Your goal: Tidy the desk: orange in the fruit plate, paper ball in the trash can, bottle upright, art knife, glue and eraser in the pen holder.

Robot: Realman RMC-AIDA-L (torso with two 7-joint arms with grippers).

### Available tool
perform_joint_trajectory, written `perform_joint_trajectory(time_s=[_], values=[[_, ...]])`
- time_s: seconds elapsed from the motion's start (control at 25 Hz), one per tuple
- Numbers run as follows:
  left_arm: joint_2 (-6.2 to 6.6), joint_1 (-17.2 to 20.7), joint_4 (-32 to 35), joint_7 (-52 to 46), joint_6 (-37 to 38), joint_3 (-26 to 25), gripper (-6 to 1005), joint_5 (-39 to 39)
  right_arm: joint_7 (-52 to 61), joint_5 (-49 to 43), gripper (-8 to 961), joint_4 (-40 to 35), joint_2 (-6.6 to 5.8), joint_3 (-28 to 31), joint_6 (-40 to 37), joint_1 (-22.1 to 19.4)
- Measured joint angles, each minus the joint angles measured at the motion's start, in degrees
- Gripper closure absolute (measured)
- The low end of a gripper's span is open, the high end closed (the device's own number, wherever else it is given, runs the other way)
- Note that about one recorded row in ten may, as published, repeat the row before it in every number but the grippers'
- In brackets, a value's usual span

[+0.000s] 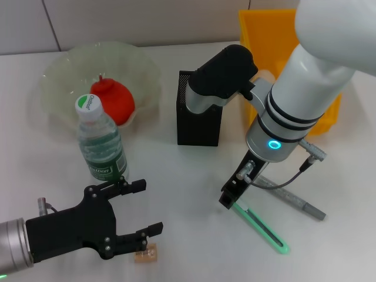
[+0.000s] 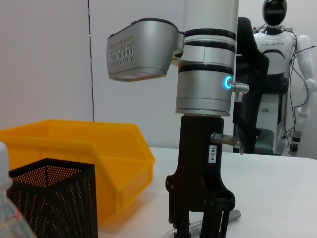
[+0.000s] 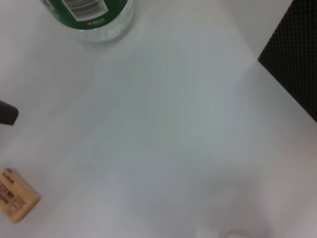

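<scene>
The orange (image 1: 114, 101) lies in the translucent fruit plate (image 1: 59, 73) at the back left. In front of the plate the bottle (image 1: 101, 141) stands upright. The black mesh pen holder (image 1: 200, 120) stands mid-table. My right gripper (image 1: 233, 197) is down at the far end of the green art knife (image 1: 261, 228), which lies flat on the table. The grey glue stick (image 1: 296, 200) lies just behind it. My left gripper (image 1: 149, 207) is open at the front left, with the tan eraser (image 1: 147, 254) just beside its nearer finger. The paper ball is out of view.
The yellow trash can (image 1: 267, 41) stands at the back right, behind my right arm. The left wrist view shows the right gripper (image 2: 200, 229) on the table, the pen holder (image 2: 54, 198) and the trash can (image 2: 89, 153). The right wrist view shows the eraser (image 3: 17, 201) and the bottle (image 3: 89, 15).
</scene>
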Motion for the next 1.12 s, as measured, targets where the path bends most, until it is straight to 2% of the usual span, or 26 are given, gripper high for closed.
perform_joint_trajectory(time_s=[0.28, 0.48, 1.12], values=[[0.00, 0.0, 0.0, 0.0, 0.0, 0.0, 191, 0.0, 0.0, 0.0, 531, 0.2, 0.00, 0.0, 0.0, 0.1], [0.00, 0.0, 0.0, 0.0, 0.0, 0.0, 191, 0.0, 0.0, 0.0, 602, 0.8, 0.00, 0.0, 0.0, 0.2], [0.00, 0.1, -0.2, 0.0, 0.1, 0.0, 191, 0.0, 0.0, 0.1, 608, 1.7, 0.00, -0.5, 0.4, 0.5]])
